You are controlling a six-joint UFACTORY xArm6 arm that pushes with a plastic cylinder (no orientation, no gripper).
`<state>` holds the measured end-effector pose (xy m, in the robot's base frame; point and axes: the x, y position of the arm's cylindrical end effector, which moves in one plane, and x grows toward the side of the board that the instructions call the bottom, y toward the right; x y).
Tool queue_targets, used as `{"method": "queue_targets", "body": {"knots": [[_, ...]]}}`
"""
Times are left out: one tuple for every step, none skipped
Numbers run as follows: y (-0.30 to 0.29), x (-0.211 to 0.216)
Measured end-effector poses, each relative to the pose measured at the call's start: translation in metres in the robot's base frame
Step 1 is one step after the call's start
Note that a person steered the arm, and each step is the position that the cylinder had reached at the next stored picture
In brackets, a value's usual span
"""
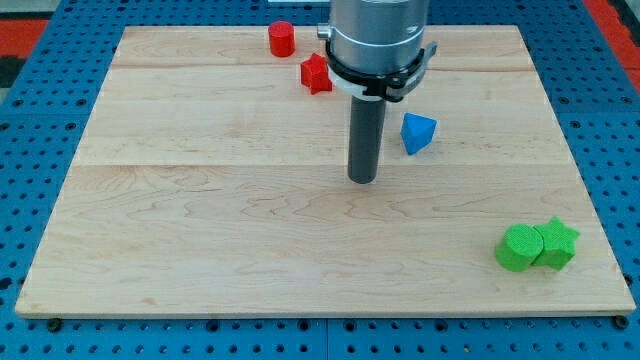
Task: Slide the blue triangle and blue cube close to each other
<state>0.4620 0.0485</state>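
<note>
A blue triangle (418,132) lies on the wooden board right of the middle, in the upper half. My tip (362,180) stands on the board just to the lower left of the blue triangle, a short gap apart from it. No blue cube shows in this view; the arm's body hides part of the board's top edge.
A red cylinder (282,39) sits near the top edge and a red star (316,74) just below and right of it, beside the arm. A green cylinder-like block (519,248) and a green star (556,243) touch each other at the lower right. The wooden board (200,230) lies on blue pegboard.
</note>
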Motion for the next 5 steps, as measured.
{"method": "queue_targets", "body": {"knots": [[0.023, 0.000], [0.051, -0.002], [0.076, -0.013], [0.086, -0.028], [0.092, -0.057]]}}
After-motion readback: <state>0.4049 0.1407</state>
